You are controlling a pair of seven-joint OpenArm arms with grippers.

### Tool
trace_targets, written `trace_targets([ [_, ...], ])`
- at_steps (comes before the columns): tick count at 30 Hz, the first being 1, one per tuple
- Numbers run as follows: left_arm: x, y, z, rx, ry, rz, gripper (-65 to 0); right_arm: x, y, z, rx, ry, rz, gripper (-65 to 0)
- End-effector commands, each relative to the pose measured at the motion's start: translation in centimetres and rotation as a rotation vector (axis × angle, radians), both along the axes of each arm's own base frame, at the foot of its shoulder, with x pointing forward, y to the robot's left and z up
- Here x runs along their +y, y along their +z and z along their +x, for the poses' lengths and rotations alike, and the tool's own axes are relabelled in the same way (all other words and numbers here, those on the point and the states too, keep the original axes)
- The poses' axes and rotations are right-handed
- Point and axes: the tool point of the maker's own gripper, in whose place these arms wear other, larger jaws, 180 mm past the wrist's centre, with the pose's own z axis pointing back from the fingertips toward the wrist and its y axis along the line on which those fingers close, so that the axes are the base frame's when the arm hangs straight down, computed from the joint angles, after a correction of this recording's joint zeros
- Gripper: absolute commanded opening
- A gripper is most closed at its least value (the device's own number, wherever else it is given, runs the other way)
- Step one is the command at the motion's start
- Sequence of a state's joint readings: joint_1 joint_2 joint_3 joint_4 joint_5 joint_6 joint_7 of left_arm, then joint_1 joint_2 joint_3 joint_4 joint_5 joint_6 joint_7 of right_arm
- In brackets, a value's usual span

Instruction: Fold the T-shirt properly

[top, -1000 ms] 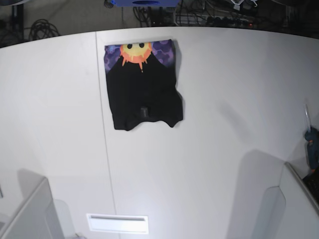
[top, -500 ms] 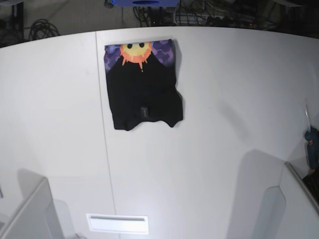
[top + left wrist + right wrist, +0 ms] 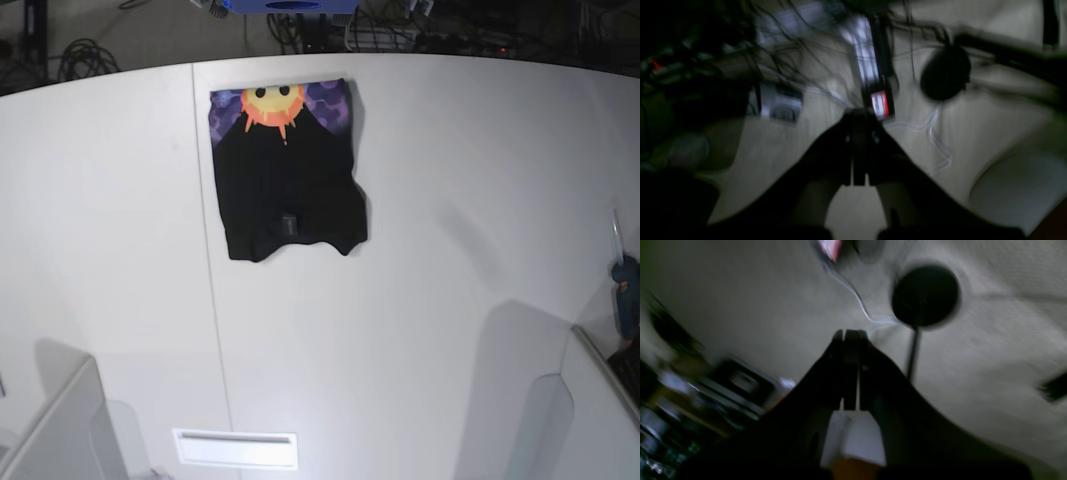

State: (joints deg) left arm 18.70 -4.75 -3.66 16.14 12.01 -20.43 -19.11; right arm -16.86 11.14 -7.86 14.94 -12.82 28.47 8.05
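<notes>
The T-shirt (image 3: 288, 175) lies folded into a compact rectangle near the far edge of the tabletop (image 3: 450, 250), both end effectors (image 3: 858, 146) (image 3: 850, 370) closed and empty off the surface, so any loose fold could spring open unattended.

Both grippers are closed and empty — the left gripper (image 3: 859, 146) and the right gripper (image 3: 850, 370) each show dark fingers pressed together, apparently pointing roughly downward, though blur obscures detail.
</notes>
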Motion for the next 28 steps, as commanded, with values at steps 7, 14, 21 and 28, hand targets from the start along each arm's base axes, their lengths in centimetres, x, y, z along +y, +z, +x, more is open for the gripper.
trace_targets([
  [7, 0.3, -0.5, 0.5, 0.009, 0.051, -0.011, -65.0, 2.3, -0.1, 0.7, -0.016, -0.249, 0.023, -65.0],
  [14, 1.4, -0.6, 3.7, -0.048, 0.041, 0.003, -65.0, 4.5, -0.5, 2.0, -0.038, -0.339, 0.034, -65.0],
  [21, 1.2, -0.9, 3.7, -0.022, 0.059, 0.01, -65.0, 1.1, -1.7, 3.6, -0.132, -0.316, -0.168, -65.0],
  [28, 0.5, -1.0, 3.6, -0.006, 0.039, 0.0, -65.0, 0.4, -1.7, 4.3, -0.177, -0.323, -0.171, -65.0],
])
